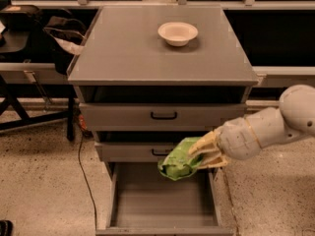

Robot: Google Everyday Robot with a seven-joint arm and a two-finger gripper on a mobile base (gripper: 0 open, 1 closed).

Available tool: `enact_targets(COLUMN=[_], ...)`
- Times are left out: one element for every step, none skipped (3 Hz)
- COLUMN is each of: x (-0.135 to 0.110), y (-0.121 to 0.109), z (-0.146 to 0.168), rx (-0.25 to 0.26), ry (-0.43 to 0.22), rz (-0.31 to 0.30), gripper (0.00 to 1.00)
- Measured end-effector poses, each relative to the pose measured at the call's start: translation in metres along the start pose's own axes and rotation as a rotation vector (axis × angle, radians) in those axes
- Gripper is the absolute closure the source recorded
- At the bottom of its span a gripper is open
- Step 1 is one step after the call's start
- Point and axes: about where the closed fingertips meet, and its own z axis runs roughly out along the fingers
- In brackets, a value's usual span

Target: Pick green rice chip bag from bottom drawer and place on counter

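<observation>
**Bag in the jaws, above the open drawer**

The bag (178, 161) hangs in the air, crumpled, over the back right part of the pulled-out bottom drawer (162, 203). It covers part of the middle drawer (123, 152) front and touches neither the drawer floor nor the desk (128, 53). The gripper (199, 154) reaches in from the right, and its pale jaws pinch the bag's right side, one above and one below. Behind it the thick white arm (266, 129) runs off towards the right edge. The bottom drawer's grey inside lies bare beneath the bag. The top drawer (123, 116) and the middle one are pushed in. A cream bowl (177, 33) stands on the desk near the middle of its far side, well apart from the bag. A dark cable (86, 181) trails over the speckled floor (44, 181) to the left.
</observation>
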Motion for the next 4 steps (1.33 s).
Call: enact_targets(x=[-0.038, -0.058, -0.071, -0.071], y=[-0.047, -0.078, -0.113, -0.113], z=[-0.034, -0.053, -0.068, -0.068], rx=[0.01, 0.01, 0.016, 0.016], ry=[0.016, 0.044, 0.071, 0.071], rz=[-0.05, -0.083, -0.115, -0.115], gripper=[1.0, 1.0, 1.0, 1.0])
